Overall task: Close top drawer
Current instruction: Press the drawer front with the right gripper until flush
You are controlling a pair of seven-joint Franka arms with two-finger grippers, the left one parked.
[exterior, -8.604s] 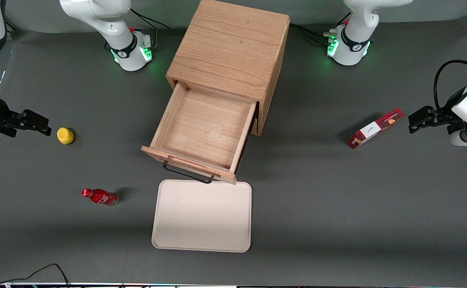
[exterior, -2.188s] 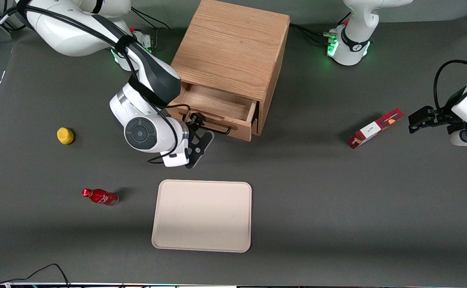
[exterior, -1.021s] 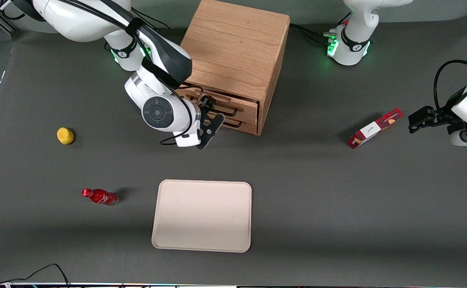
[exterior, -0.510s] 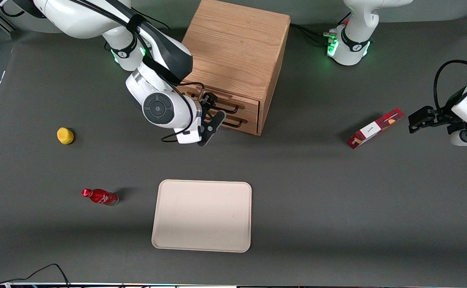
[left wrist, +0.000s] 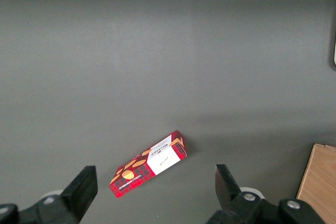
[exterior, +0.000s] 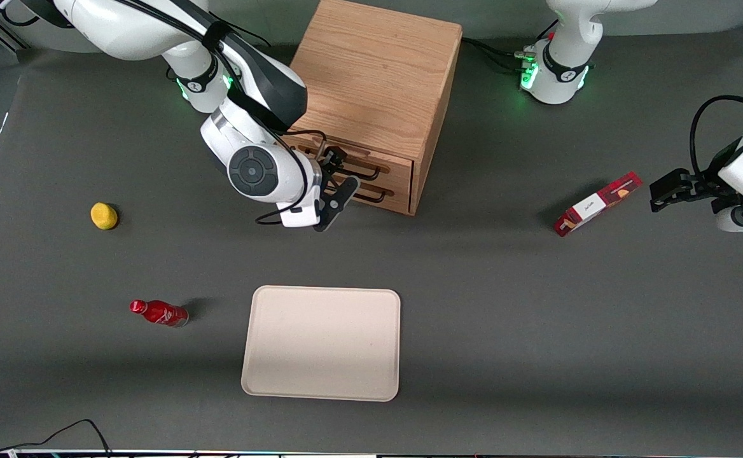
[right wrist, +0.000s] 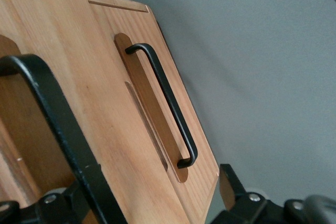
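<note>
The top drawer (exterior: 346, 164) sat pushed into the oak cabinet (exterior: 371, 89), its front panel flush with the cabinet face and directly above the lower drawer front (exterior: 378, 194); the cabinet stood near the middle of the grey table (exterior: 537, 331), farther from the front camera than the tray. In the front view the top drawer's thin black wire handle (exterior: 359, 170) projected from the panel, partly covered by the right arm's gripper (exterior: 336, 181). The gripper hung directly in front of the top drawer, at the handle; its two black fingers stood spread apart and held nothing. In the right wrist view one finger (right wrist: 52, 124) crossed before the oak panel, while the black handle of the lower drawer front (right wrist: 165, 98) lay in its shallow recess, untouched. A cream rectangular tray (exterior: 322, 342) lay flat on the table, nearer to the front camera than the cabinet and well apart from it. A red bottle (exterior: 158, 312) lay on its side toward the working arm's end of the table, and a yellow lemon-like fruit (exterior: 104, 215) rested farther toward that end. A red carton (exterior: 596, 203) lay tilted toward the parked arm's end; it also showed in the left wrist view (left wrist: 148, 163).
</note>
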